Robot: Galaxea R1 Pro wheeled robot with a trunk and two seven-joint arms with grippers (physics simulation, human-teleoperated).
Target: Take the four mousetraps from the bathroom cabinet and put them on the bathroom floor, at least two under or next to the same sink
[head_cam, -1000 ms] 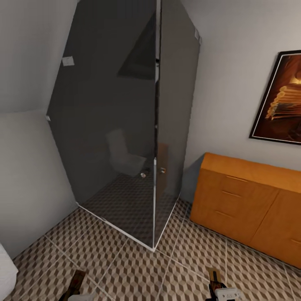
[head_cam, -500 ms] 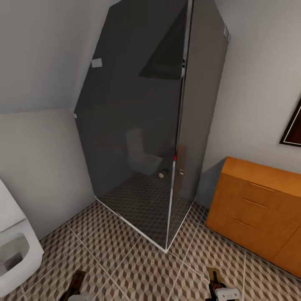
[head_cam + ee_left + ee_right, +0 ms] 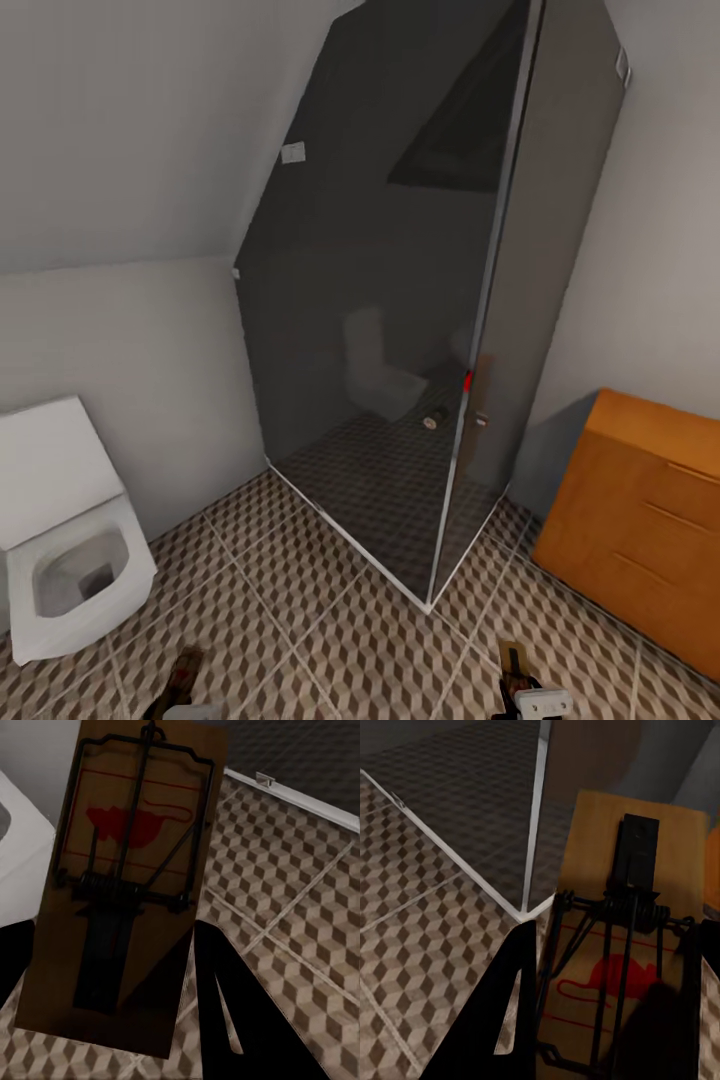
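Note:
A brown wooden mousetrap [image 3: 127,870] with dark wire and a red mark stands between the dark fingers [image 3: 225,1012] of my left gripper [image 3: 112,1020], which is shut on it. My right gripper [image 3: 600,1035] is shut on a second mousetrap [image 3: 622,960]. In the head view both traps poke up at the bottom edge, the left one [image 3: 183,675] and the right one [image 3: 513,662], above the cube-patterned bathroom floor [image 3: 330,640]. The orange-brown cabinet [image 3: 640,520] stands at the right, its drawers closed. The sink is out of view.
A tall dark-glass shower enclosure [image 3: 420,300] fills the corner ahead, its white base frame [image 3: 350,545] running across the tiles. A white square toilet [image 3: 70,560] with its lid up stands against the left wall. Open tiled floor lies between toilet, shower and cabinet.
The head camera has swung to the left: the toilet has come into view, the shower and cabinet have slid right, the wall picture has left the view. Both grippers keep their traps.

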